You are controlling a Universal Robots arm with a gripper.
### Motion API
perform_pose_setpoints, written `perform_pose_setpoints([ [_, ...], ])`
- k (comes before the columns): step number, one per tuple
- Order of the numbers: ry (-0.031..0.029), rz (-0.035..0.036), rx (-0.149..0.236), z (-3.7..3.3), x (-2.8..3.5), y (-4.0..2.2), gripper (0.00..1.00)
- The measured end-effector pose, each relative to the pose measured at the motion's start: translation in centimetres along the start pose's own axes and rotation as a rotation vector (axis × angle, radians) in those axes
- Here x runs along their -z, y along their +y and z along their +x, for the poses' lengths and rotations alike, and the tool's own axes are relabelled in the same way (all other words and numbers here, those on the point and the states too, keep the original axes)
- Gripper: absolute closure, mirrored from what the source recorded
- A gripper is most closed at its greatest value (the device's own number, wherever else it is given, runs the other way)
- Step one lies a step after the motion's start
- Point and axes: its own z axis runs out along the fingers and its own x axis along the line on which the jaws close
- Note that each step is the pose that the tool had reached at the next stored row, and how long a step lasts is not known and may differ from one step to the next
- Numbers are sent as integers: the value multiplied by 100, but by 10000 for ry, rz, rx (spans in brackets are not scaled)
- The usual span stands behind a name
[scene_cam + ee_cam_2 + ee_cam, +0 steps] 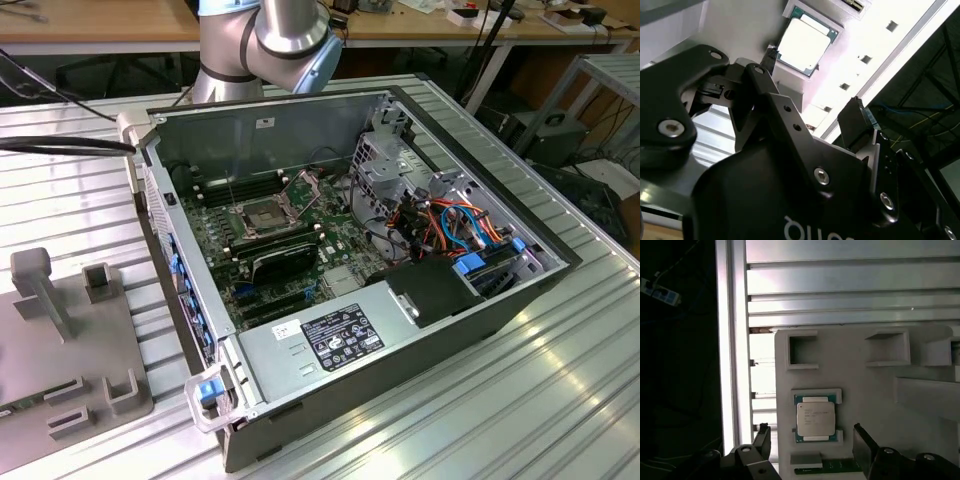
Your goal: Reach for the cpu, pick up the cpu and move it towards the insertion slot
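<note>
Silvery cpu (815, 417) sits untouched in grey holder (875, 385), gripper (811, 439) spread wide near it, empty; reach looks partway, pick + move to insertion slot (262, 213) not yet done.

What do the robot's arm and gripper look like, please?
The arm has rounded silver-grey metal joints with a pale blue end cap. The gripper is matte black, with angular linked plates, silver screws, two flat black fingers and white lettering on its body.

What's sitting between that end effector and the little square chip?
Nothing. In the second wrist view the open end effector is apart from the cpu, with only bare pale holder plate between.
</note>
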Motion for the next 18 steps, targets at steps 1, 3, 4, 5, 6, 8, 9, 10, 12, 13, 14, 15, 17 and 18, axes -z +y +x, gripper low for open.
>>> perform_pose_setpoints([
  [1, 4, 0, 6, 0, -23, -3, 24],
  [3, 11, 0, 13, -1, -68, -11, 24],
  [4, 14, 0, 13, -1, -85, -17, 24],
  [5, 17, 0, 11, 0, -109, -24, 24],
  [6, 19, 0, 11, -1, -125, -30, 24],
  [8, 18, 0, 11, -1, -164, -42, 24],
  [9, 18, 0, 11, -4, -193, -50, 24],
  [10, 20, 1, 11, -12, -212, -51, 24],
  [12, 24, 0, 10, -33, -252, -53, 24],
  [13, 24, 1, 10, -42, -268, -53, 24],
  [14, 24, 1, 8, -47, -287, -53, 24],
  [15, 24, 1, 2, -50, -304, -54, 24],
  [17, 23, 1, -20, -60, -344, -56, 24],
  [18, 22, 1, -30, -64, -362, -56, 24],
])
